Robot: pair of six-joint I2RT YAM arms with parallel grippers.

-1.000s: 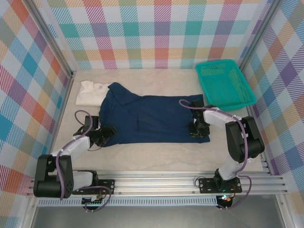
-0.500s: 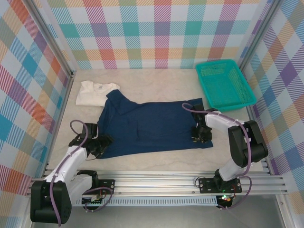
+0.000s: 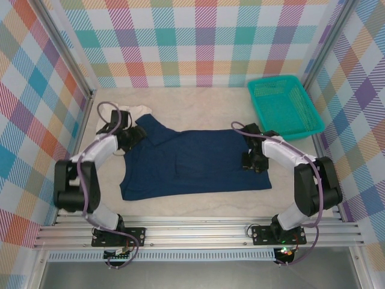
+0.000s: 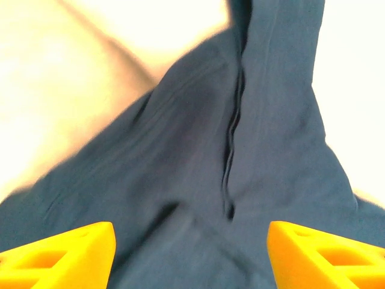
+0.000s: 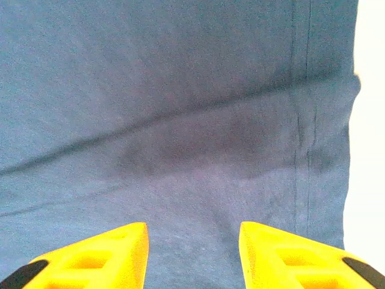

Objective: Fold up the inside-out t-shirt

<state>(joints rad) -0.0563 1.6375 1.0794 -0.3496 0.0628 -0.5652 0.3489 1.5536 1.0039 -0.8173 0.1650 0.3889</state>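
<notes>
Navy inside-out t-shirt (image 3: pixel 198 159) lies flat mid-desk (image 3: pixel 198 206), pulled nearer than a second ago. Left claw (image 3: pixel 131 137) has left the near hem for the far sleeve, fingers spread. Right claw (image 3: pixel 253 162), also spread, is at the right edge, so folding can probably start.

Navy t-shirt (image 3: pixel 198 159), teal basket (image 3: pixel 253 102), plaid walls (image 3: pixel 204 42)

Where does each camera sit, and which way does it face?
Top external: above and behind, looking down at the dark navy cloth t-shirt; left arm, right arm show.
Left wrist: on the left arm, facing the shirt's seamed fold; yellow jaws open.
Right wrist: facing flat shirt near its hem; yellow jaws open.
All share the shirt.
</notes>
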